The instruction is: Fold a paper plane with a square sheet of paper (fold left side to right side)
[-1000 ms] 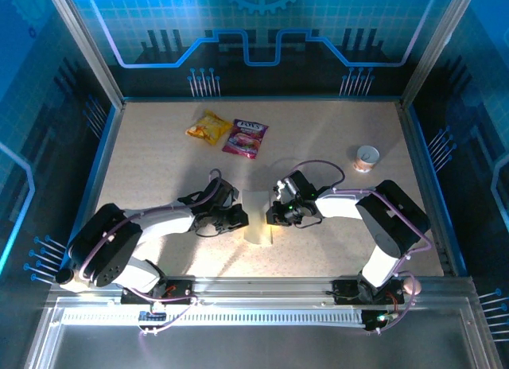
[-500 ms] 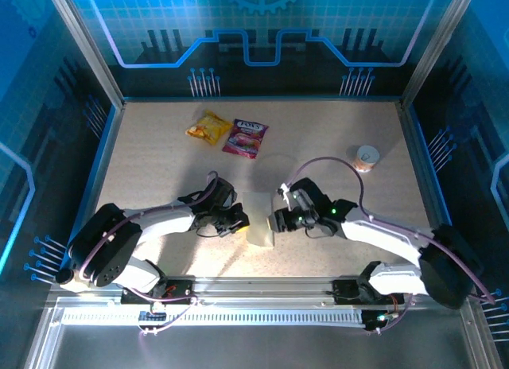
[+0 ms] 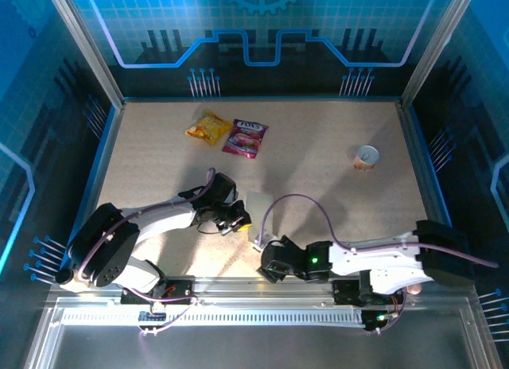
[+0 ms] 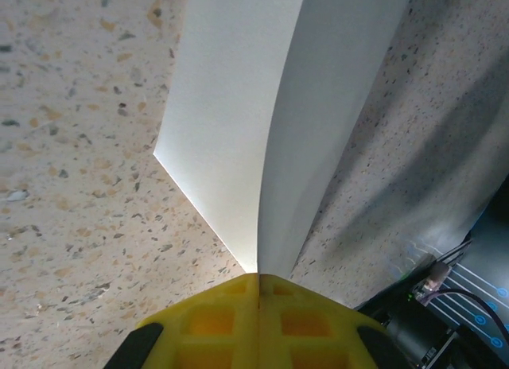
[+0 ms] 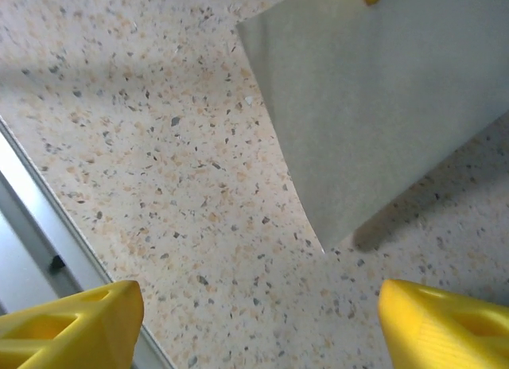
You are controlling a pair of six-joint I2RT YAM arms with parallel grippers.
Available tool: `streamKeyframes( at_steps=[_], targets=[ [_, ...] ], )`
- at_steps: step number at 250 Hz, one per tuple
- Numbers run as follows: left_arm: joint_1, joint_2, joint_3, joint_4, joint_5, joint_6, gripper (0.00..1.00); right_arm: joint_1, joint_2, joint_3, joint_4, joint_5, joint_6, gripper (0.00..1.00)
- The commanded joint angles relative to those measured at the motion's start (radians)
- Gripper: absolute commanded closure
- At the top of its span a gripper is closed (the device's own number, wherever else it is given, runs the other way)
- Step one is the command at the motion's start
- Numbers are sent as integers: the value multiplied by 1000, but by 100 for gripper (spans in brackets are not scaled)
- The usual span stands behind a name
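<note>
Right arm's pulled right back from the paper [image 3: 259,211]. A second ago its gripper sat at the sheet's right edge. Now the whole arm lies low along the near rail, elbow out to the right, and the right gripper [image 3: 269,266] sits just short of the paper's near end. Its fingers [image 5: 71,321] stand wide apart, holding nothing, bare table [image 5: 159,146] between them. The paper's near corner shows just ahead of them, throwing a shadow along one edge.

Left arm hasn't budged. It's stretched from its base at the near left across to mid-table, wrist bent in, with the left gripper [image 3: 237,220] at the paper's left edge. From its wrist view the yellow fingers are pressed together, clamped on the paper, two white layers running away from the pinch.

The paper's a narrow folded strip, mid-table, a little toward the near side.

Back left, a yellow packet [image 3: 209,127] and a pink packet [image 3: 245,137] lie side by side, well clear of both arms. A cup [image 3: 367,157] stands off to the right, well apart from the paper.
</note>
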Motion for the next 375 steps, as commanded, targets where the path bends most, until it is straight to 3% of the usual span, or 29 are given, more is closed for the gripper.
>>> streamKeyframes(
  at_steps=[1, 63, 139, 225, 311, 343, 375],
  targets=[
    [-5, -1, 21, -43, 25, -21, 100, 14, 85, 74, -18, 107, -41, 21],
    [-6, -12, 9, -48, 18, -29, 100, 7, 197, 159, 34, 162, -121, 27],
    [-7, -13, -1, -41, 23, -33, 100, -29, 214, 198, 89, 180, -169, 45],
    [-5, -13, 11, -62, 11, -8, 98, -78, 156, 132, 149, 24, -183, 100],
    [73, -95, 100, -234, -11, 169, 65, -173, 81, 43, 193, -215, -112, 100],
    [113, -130, 148, -307, -16, 247, 65, -232, 71, 14, 251, -357, -71, 100],
    [117, -97, 195, -325, -1, 315, 73, -291, 83, 6, 292, -474, -17, 100]
  ],
)
